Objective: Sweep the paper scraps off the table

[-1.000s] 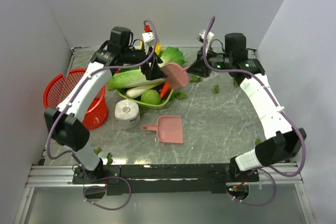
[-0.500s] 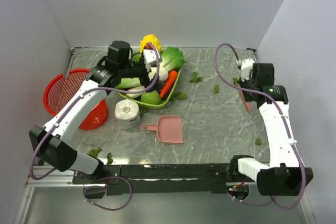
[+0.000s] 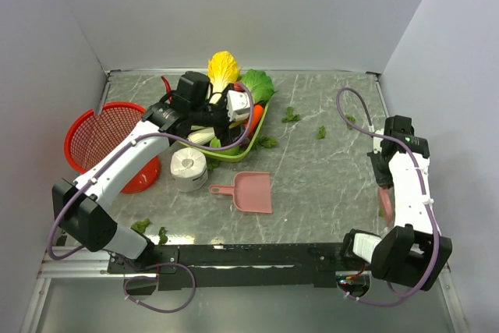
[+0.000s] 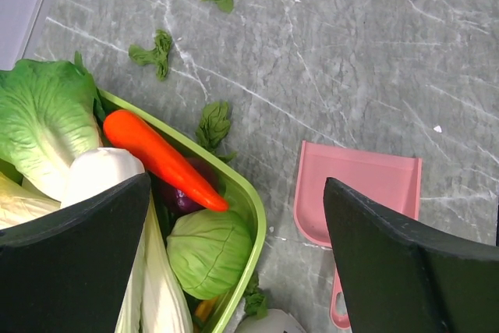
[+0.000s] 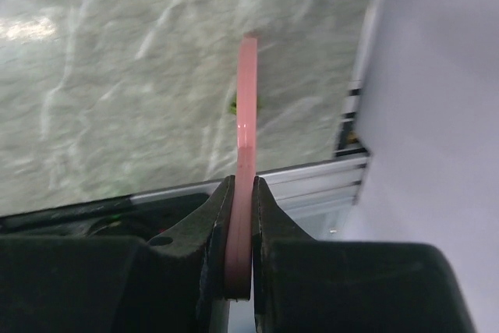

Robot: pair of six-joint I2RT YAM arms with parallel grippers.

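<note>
**Grey marble table with green bits on it**

The grey marble table (image 3: 312, 169) has small green paper scraps (image 3: 290, 115) in the upper middle and lower left. A lime green plastic tray (image 4: 248, 193) holds an orange carrot (image 4: 160, 157) and leafy greens. The left gripper (image 4: 235, 185) hangs wide apart above the tray. At the right edge, the right gripper (image 5: 243, 193) squeezes a thin pink plastic tool (image 5: 247, 107).

- Top: high, from the near side, looking down on whole table (image 3: 312, 185).
- Left wrist: close, facing down at tray (image 4: 256, 228) and dustpan (image 4: 366, 193), both also in top view.
- Right wrist: very near, along pink handle (image 5: 246, 130) toward table edge.
</note>
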